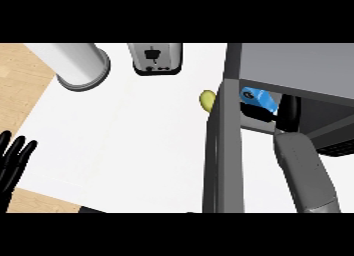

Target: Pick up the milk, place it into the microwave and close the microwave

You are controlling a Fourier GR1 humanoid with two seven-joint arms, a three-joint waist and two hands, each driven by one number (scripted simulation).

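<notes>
White counter [136,145] below, my right hand [257,111] reaches inside the microwave [298,65], fingers curled round the blue milk [255,96]; I should set it down well inside before letting go, left hand [6,165] resting open.

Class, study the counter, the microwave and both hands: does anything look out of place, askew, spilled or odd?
Nothing looks spilled or damaged. The microwave door stands open, with the right hand inside holding the blue milk. A small yellow-green thing lies half hidden behind the door; closing looks unaffected. The left hand rests open at the left edge.
</notes>
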